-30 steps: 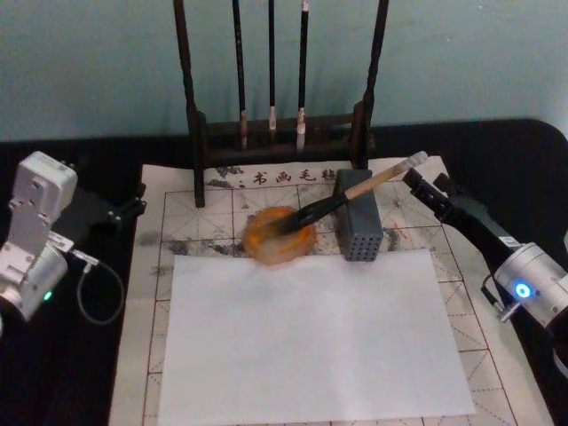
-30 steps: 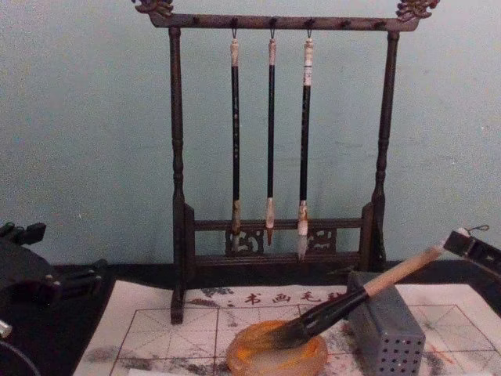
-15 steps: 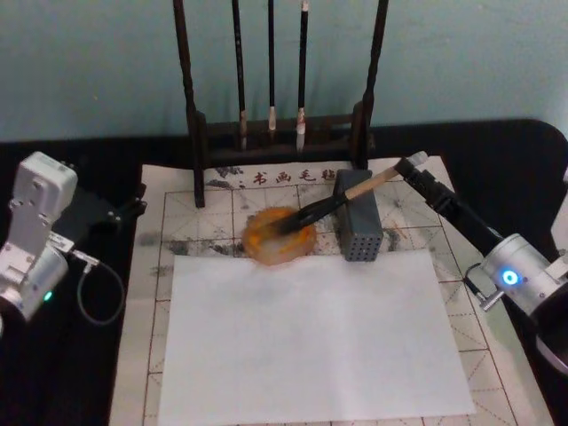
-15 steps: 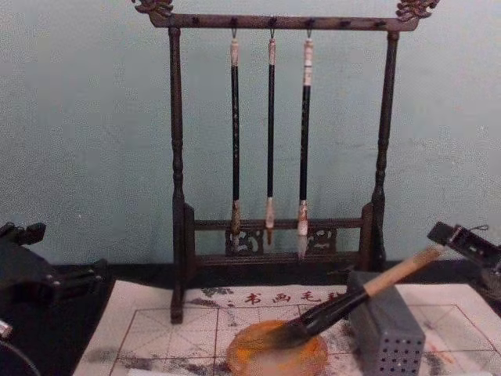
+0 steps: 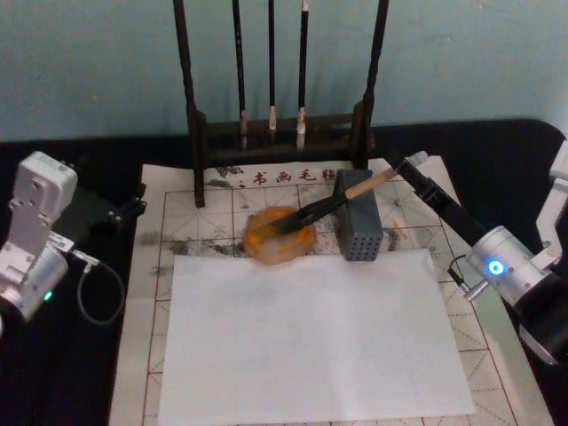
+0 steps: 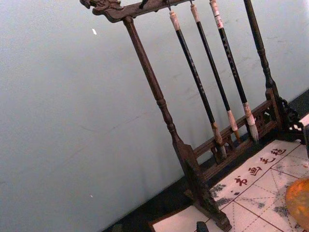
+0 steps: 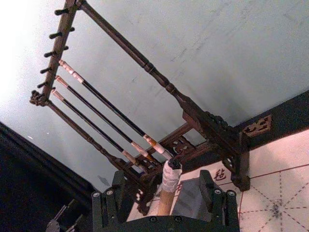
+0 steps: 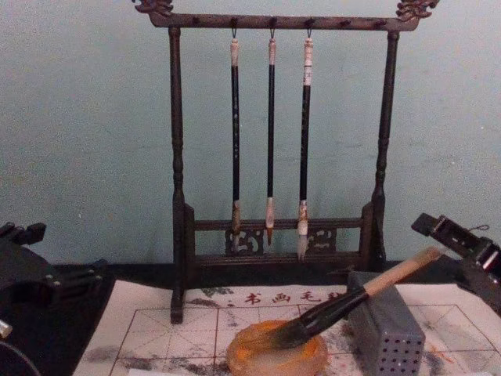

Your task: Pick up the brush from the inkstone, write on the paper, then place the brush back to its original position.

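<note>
Brush [image 5: 333, 202] propped in the inkstone [image 5: 280, 235], right gripper [image 5: 406, 166] at its handle end.
The bristles lie in the orange dish, which sits on the gridded paper [image 5: 177, 213] near that sheet's far edge. The pale handle slants up over a grey block [image 5: 358, 224] toward the desk's [image 5: 497, 151] right far corner. The right gripper's jaws stand released, one on each side of the whitish end cap, with a gap on both sides. A blank white sheet [image 5: 311, 337] covers the paper's near part. A wooden rack [image 5: 282, 133] with three slim brushes stands along the paper's far edge. The left gripper [image 5: 131, 207] sits parked at the desk's left edge, released.
</note>
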Motion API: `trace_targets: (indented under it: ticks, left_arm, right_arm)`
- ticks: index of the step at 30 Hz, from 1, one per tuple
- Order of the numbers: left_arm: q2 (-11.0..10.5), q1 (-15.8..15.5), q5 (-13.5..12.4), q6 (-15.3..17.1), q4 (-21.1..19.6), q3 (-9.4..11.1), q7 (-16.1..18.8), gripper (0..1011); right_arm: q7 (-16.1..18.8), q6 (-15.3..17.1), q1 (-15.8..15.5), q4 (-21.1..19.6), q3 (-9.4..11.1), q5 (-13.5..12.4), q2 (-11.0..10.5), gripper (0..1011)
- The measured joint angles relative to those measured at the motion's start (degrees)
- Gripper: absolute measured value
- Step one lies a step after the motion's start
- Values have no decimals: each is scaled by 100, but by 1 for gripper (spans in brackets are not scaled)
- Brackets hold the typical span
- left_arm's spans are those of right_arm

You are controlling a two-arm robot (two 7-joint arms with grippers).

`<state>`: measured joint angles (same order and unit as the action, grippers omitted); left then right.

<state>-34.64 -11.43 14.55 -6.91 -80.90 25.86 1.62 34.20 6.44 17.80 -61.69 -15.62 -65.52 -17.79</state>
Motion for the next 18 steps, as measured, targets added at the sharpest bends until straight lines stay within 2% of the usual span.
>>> trace_targets:
  ticks: [18]
  left_arm:
    - [0, 0, 0, 0, 0, 0, 0, 1001]
  right_arm:
    - [80, 18, 190, 247, -200, -362, 47, 1002]
